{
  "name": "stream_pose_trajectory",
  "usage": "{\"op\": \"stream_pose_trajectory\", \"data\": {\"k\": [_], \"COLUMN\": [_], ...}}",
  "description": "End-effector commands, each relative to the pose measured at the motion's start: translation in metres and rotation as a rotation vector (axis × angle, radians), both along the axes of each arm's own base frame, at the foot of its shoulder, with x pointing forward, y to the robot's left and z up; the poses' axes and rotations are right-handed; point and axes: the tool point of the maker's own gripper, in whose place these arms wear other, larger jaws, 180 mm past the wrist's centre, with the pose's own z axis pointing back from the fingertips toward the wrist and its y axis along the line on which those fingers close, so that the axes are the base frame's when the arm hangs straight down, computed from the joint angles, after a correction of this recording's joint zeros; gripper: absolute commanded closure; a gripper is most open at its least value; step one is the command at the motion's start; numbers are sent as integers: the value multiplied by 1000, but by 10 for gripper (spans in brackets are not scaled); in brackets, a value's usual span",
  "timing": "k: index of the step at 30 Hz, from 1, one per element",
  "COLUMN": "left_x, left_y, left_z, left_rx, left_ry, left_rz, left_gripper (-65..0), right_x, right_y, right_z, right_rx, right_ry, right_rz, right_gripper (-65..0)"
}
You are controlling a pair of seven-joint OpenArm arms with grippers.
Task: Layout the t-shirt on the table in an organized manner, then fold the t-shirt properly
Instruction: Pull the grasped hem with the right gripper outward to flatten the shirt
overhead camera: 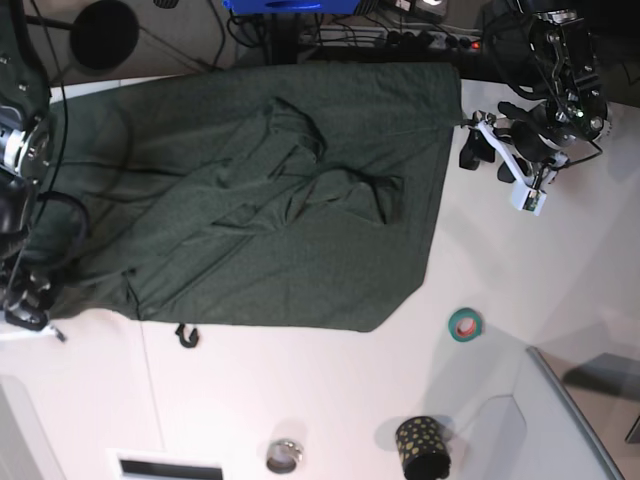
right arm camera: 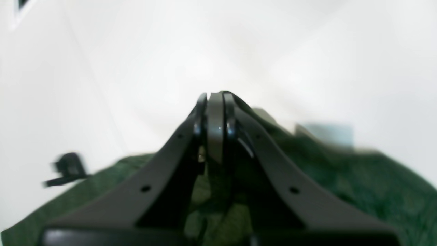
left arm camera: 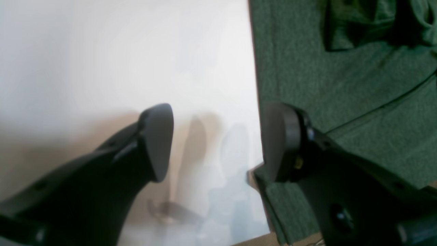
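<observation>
The shirt (overhead camera: 260,200) lies spread across the surface (overhead camera: 330,400), its middle bunched. At 9 o'clock the right end effector (right arm camera: 215,102) is clenched on its edge, likely to pull it flat; at 2 o'clock the left end effector (left arm camera: 215,140) hangs released beside the hem.

Beyond the bench's far edge, at twelve o'clock, a grey floor (overhead camera: 190,40) is seen, strewn with black cables (overhead camera: 240,35). A blue box (overhead camera: 290,5) and a power strip (overhead camera: 400,38) are placed there.
</observation>
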Motion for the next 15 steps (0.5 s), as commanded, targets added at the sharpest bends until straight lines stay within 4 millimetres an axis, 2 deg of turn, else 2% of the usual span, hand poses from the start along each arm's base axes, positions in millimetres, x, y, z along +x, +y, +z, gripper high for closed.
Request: {"op": "stream_pose_trajectory", "data": {"k": [1,7,13,15], "left_x": [8,8,8,8], "left_y": [4,4,11,13], "left_z": [9,9,11,12], "left_rx": [5,5,22,27], "left_ry": [-37,-37,-37,-37], "left_rz": [-5,-5,-10,-11], "left_gripper": [-397,-397,-397,-397], "right_x": [17,10,17,16], "right_y": [-8,-17,-27,-36], "right_z": [20,6,18,23], "right_rx": [-17,-55,-93,-118], "right_ry": [-62,-89,-136,-143], "right_rz": [-12,-79,-109,-115], "right_gripper": [-8,-17,-17,-17]}}
